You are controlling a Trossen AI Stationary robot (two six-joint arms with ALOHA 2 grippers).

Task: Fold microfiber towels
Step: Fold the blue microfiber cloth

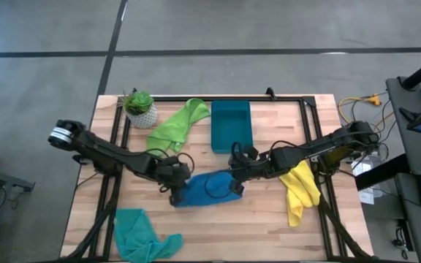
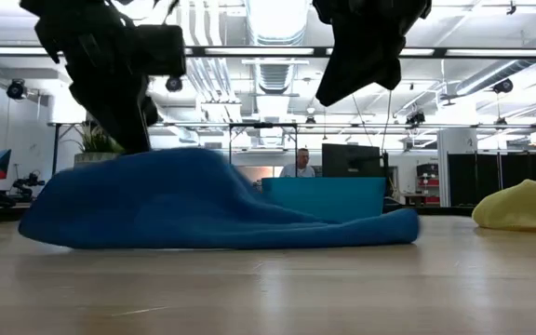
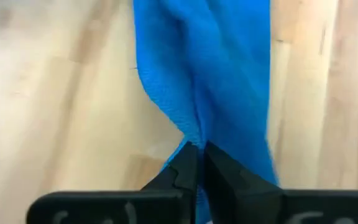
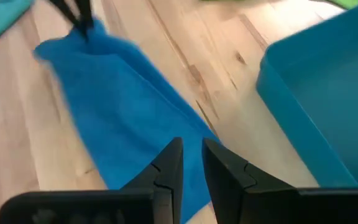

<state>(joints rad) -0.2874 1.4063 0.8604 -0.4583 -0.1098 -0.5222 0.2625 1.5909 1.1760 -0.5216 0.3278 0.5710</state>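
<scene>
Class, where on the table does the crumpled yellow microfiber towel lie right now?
In the high view, the yellow microfiber towel lies on the table's right side, beside the right arm, right of the blue microfiber towel.

We find no text, label, brand, number or sign that can be read in any of the four views. Faint pale marks show along the bottom edge of each wrist view, on the dark bar below the fingers, but they are too blurred for us to make out a single letter.
</scene>
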